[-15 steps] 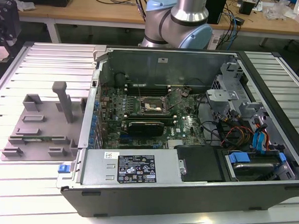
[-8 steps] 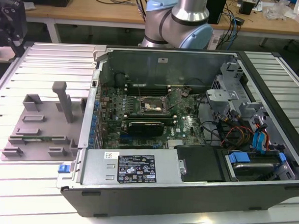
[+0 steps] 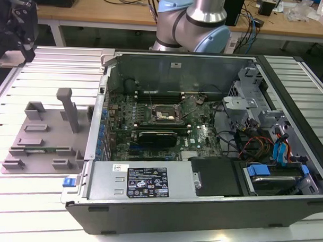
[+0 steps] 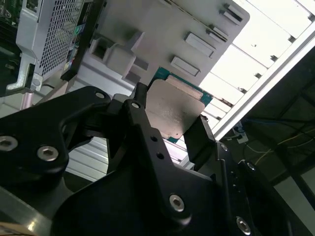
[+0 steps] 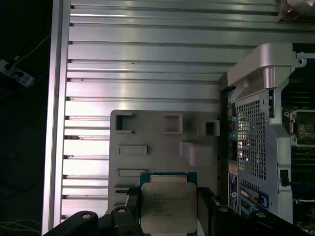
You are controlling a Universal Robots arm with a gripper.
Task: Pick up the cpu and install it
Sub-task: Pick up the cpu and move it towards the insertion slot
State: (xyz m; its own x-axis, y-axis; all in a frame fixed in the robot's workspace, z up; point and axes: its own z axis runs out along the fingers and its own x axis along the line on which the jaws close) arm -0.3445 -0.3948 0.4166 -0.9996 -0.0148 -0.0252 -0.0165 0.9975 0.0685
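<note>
Fingers (image 4: 197, 138) of the black gripper (image 4: 170, 118) pinch the cpu (image 5: 165, 206) by 2 opposite edges: a flat square chip, dull silver lid on green board. Behind it lie a grey moulded tray (image 5: 147, 132) and ribbed aluminium table (image 5: 147, 64); the computer case (image 5: 256, 113) stands beside the tray.

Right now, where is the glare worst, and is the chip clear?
In the second wrist view the table burns out to white beside the cpu, which reads dull grey; in the first wrist view the slats carry bright streaks, the cpu plate evenly lit; in the exterior view the table's near edge washes out, the computer case darker inside.
</note>
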